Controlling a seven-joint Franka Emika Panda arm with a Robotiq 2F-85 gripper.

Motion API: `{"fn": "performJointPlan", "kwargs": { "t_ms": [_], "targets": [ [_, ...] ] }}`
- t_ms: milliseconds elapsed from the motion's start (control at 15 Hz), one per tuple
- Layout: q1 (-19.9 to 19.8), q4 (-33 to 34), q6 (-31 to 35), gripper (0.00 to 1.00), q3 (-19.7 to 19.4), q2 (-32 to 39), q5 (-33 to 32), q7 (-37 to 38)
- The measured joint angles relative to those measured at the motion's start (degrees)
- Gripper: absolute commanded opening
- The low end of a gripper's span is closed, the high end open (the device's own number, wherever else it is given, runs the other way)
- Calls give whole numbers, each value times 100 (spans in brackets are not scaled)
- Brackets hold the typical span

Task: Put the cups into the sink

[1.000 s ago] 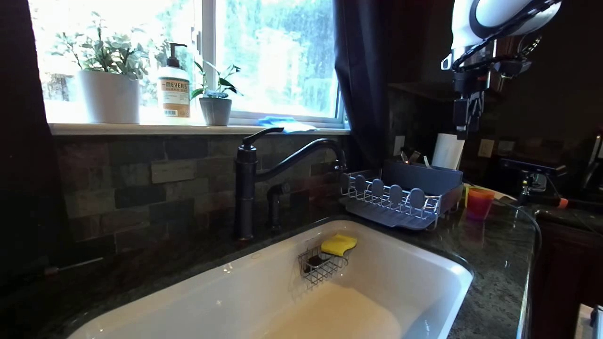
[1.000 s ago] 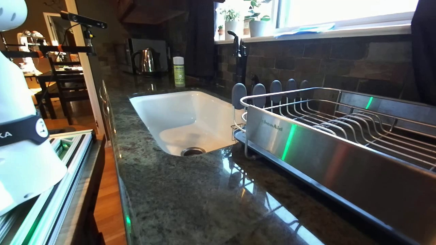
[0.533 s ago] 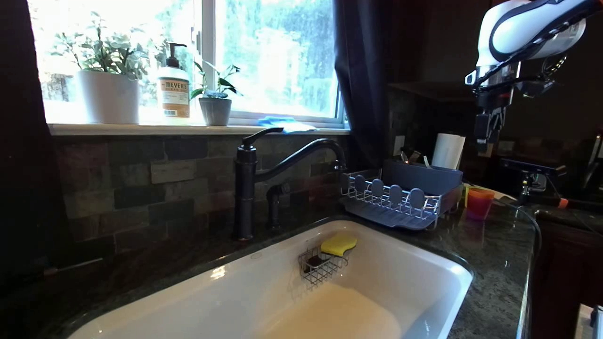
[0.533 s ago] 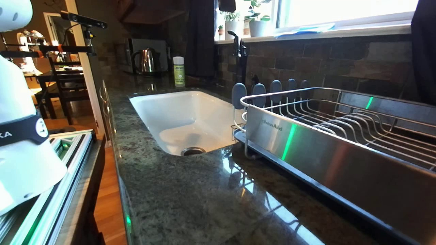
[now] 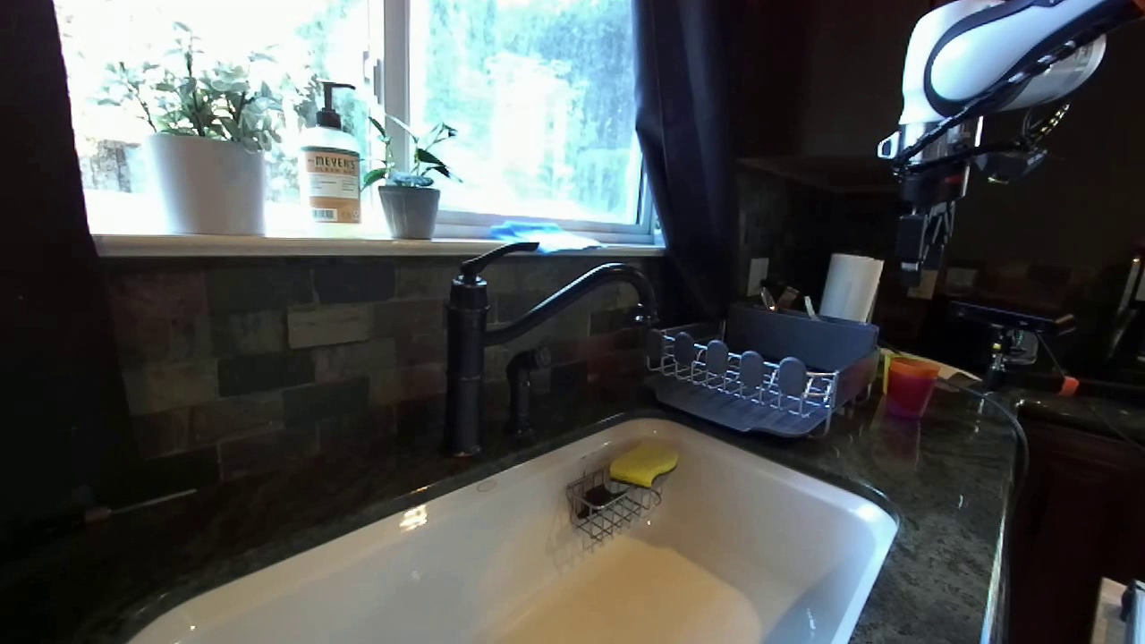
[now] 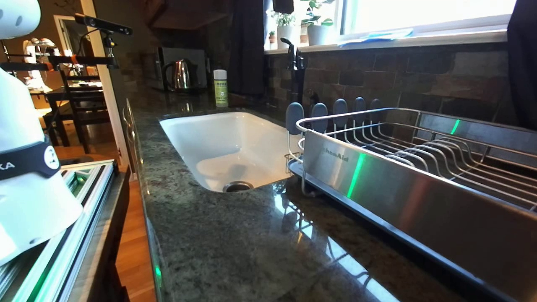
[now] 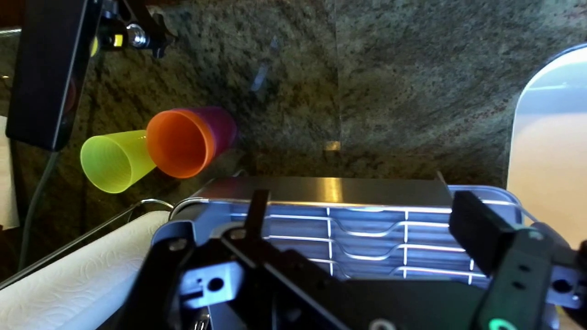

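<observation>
Reddish cup point(image 7: 190, 142), yellow-green cup point(image 7: 118, 160), there on the counter point(image 7: 412, 101), well below the gripper point(image 7: 361, 204), outside its wide-parted jaws.

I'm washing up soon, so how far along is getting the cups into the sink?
Done: nothing yet; no cup shows in the visible parts of the white sink. In hand: nothing; the wrist view shows the jaws open, with the dish rack below them. Left: the yellow-green tumbler and the orange-and-magenta tumbler, possibly two nested, stand on the stone countertop beside the dish rack.
</observation>
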Motion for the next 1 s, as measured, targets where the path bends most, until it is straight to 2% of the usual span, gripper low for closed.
{"fn": "performJointPlan", "kwargs": {
  "t_ms": [267, 667, 1000],
  "targets": [
    [-171, 18, 331, 100, -124, 396, -147, -33],
    [-406, 64, 1347, 100, -435, 1358, -206, -412],
    [-678, 250, 1800, 100, -547, 2148, -436, -545]
  ]
}}
